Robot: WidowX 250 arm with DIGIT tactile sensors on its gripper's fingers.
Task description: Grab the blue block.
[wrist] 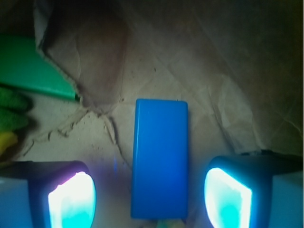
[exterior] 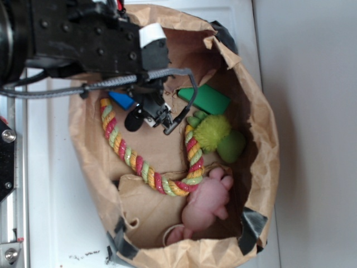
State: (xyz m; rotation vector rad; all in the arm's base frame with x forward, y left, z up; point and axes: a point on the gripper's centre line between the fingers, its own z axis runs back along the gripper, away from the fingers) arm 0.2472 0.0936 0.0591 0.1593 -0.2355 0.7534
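Closest to your wrist camera, the two fingers [wrist: 72, 199] of your hand [wrist: 149, 202] fill the lower left and lower right corners, their pads glowing pale cyan. They stand wide apart and grip nothing. Between them, running from the bottom edge up to the centre of the frame, lies the blue block [wrist: 160, 159], flat on crumpled brown paper with its long side pointing away from you. There is a clear gap between the block and each finger; neither pad touches it.

At the upper left of the wrist view you see a corner of the green block [wrist: 28, 69], partly tucked under a torn flap of paper. Below it, at the left edge, is a bit of fuzzy green toy [wrist: 12, 109].

In the exterior view, the black arm [exterior: 72, 33] reaches in from the upper left and your hand [exterior: 153, 114] hangs inside an open brown paper bag [exterior: 262, 139] that rests on a white worktop [exterior: 50, 184]. The blue block [exterior: 121, 99] peeks out at the left of the hand, mostly hidden by it. The green block [exterior: 209, 99] lies to the right, near the centre of the frame. A striped rope toy [exterior: 142, 167] curves across the bag's floor below the hand, its right end meeting the fuzzy green toy [exterior: 215, 133]. A pink soft toy [exterior: 206, 206] lies toward the lower right of the bag.
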